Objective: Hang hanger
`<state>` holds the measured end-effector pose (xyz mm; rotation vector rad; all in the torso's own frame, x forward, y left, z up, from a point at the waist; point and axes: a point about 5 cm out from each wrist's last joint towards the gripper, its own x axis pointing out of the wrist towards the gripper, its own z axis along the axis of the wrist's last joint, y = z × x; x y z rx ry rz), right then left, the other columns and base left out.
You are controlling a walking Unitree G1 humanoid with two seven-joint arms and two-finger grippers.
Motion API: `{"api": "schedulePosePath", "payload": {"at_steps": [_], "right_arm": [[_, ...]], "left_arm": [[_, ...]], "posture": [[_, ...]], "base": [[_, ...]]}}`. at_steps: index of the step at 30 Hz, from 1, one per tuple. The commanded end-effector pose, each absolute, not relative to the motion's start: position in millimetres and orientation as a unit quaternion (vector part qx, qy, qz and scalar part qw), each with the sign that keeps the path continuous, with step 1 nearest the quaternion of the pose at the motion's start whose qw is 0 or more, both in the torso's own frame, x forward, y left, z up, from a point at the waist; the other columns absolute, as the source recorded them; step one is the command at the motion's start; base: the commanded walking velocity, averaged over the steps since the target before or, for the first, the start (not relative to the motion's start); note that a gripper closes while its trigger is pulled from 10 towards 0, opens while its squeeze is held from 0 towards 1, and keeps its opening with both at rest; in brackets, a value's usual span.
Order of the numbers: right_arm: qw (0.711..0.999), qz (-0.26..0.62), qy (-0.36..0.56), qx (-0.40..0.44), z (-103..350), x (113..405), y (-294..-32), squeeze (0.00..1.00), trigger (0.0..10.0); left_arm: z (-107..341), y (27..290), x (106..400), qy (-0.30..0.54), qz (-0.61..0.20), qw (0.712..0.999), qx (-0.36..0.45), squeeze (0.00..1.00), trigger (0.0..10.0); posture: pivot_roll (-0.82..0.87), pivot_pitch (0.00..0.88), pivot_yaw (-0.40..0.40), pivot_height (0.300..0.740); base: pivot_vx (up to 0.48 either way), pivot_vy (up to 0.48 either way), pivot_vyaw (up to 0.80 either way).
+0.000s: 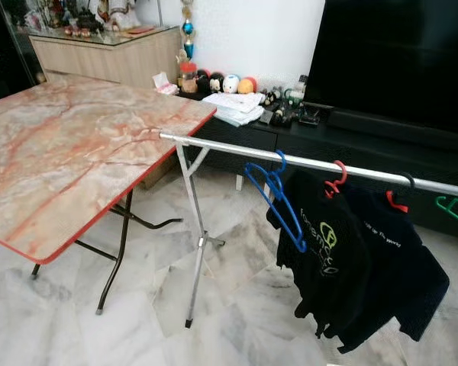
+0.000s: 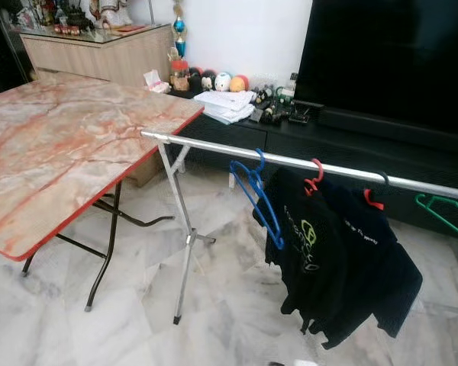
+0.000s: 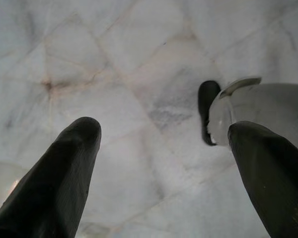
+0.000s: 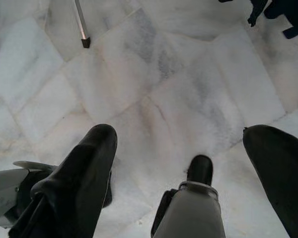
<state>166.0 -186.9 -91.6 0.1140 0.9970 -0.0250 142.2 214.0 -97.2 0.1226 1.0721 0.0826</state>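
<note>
Blue plastic hanger [image 1: 275,200], empty, tilted, hooked on silver rail [image 1: 229,149], just beside black shirts [image 1: 343,259]

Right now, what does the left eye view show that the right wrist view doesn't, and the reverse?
Left eye view: the marble-topped table, the silver rail, and on it a blue hanger, red hangers and a green hanger. Right wrist view: the right hand, fingers apart, pointing down at the floor by the robot's foot. Both: the pale marble floor, the rack's silver leg and the black shirts.
</note>
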Motion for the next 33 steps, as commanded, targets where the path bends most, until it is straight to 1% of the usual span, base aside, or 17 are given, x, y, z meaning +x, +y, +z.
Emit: {"api": "schedulePosePath", "payload": {"at_steps": [1,9,11,29,33], "right_arm": [[0.875,-0.024,0.48,0.053,-92.2,162.4,-194.1,0.0,10.0],[0.875,-0.025,0.48,0.054,-92.1,162.7,-194.1,0.0,10.0],[0.875,-0.025,0.48,0.054,-91.9,163.0,-194.0,0.0,10.0],[0.876,-0.025,0.479,0.055,-91.7,163.5,-193.9,0.0,10.0],[0.876,-0.024,0.478,0.056,-91.7,163.4,-194.0,0.0,10.0]], "left_arm": [[-98.5,210.5,140.9,0.514,0.039,0.856,0.051,0.0,10.0],[-98.3,210.3,141.4,0.513,0.038,0.856,0.051,0.0,10.0],[-97.8,210.4,142.5,0.511,0.032,0.857,0.06,0.0,10.0],[-97.8,209.7,142.6,0.508,0.037,0.859,0.044,0.0,10.0],[-97.9,209.4,142.5,0.508,0.037,0.859,0.042,0.0,10.0]], "posture": [[0.09,0.0,0.036,0.74],[0.09,0.0,0.033,0.74],[0.1,0.0,0.032,0.74],[0.1,0.0,0.026,0.74],[0.1,0.0,0.025,0.74]], "base": [[0.0,0.0,0.0],[0.0,0.439,0.0],[0.0,0.0,0.0],[0.0,0.0,0.0],[0.321,0.0,0.0]]}}
